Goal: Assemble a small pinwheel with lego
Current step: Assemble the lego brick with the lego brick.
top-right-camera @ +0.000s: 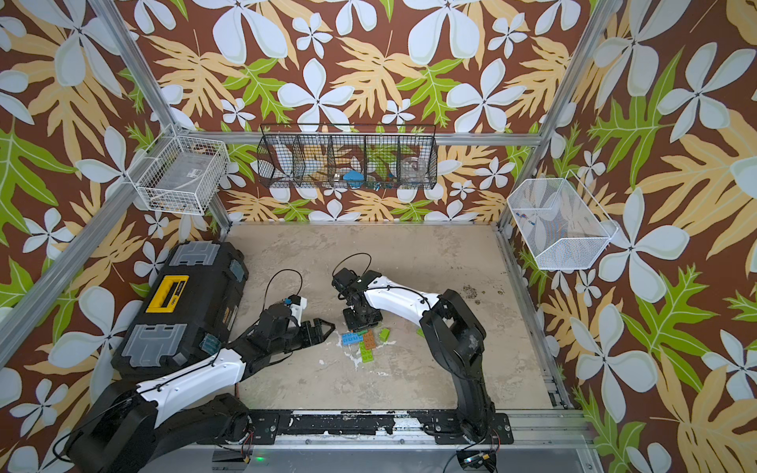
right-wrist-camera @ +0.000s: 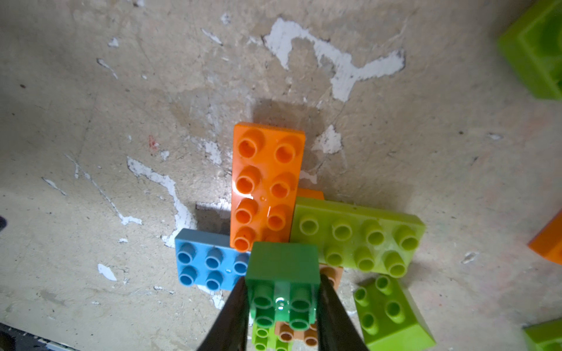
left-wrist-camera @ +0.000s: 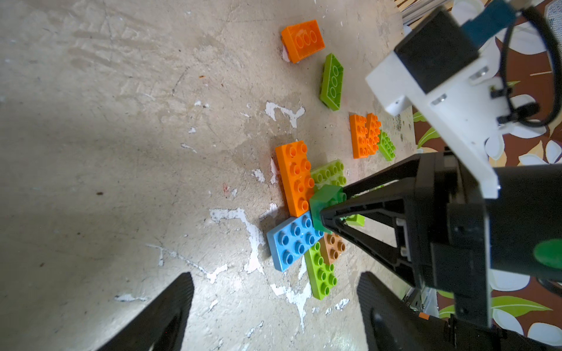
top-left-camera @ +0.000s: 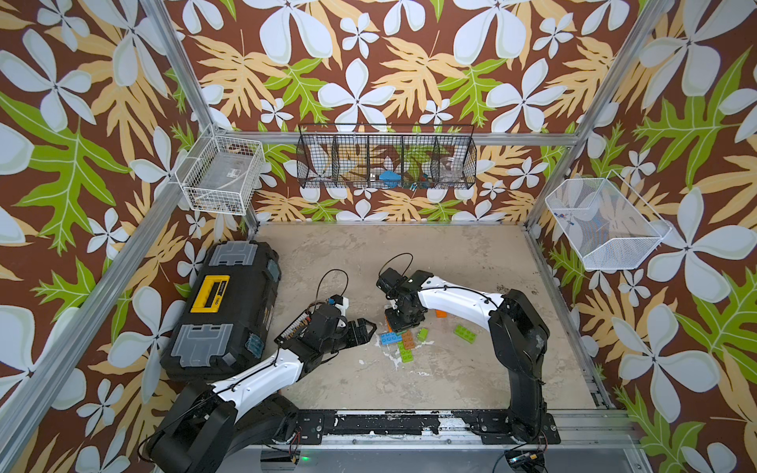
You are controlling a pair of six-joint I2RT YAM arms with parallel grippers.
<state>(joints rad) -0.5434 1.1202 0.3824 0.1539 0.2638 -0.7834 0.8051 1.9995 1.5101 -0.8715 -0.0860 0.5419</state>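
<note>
Dark green brick (right-wrist-camera: 282, 267), clamped in the right gripper (right-wrist-camera: 282, 281), sits over the hub where orange brick (right-wrist-camera: 267, 182), blue brick (right-wrist-camera: 209, 264) and lime brick (right-wrist-camera: 355, 240) meet mid-table, apparently awaiting a firm downward press, while the left gripper (top-left-camera: 366, 329) hovers, jaws apart, at left.

Scuffed beige table (top-left-camera: 450, 262), white chipped patches. Toolbox (top-left-camera: 229, 311) at left edge; lego cluster (top-left-camera: 403, 346) near centre; green brick (top-left-camera: 465, 333) loose beside it.
</note>
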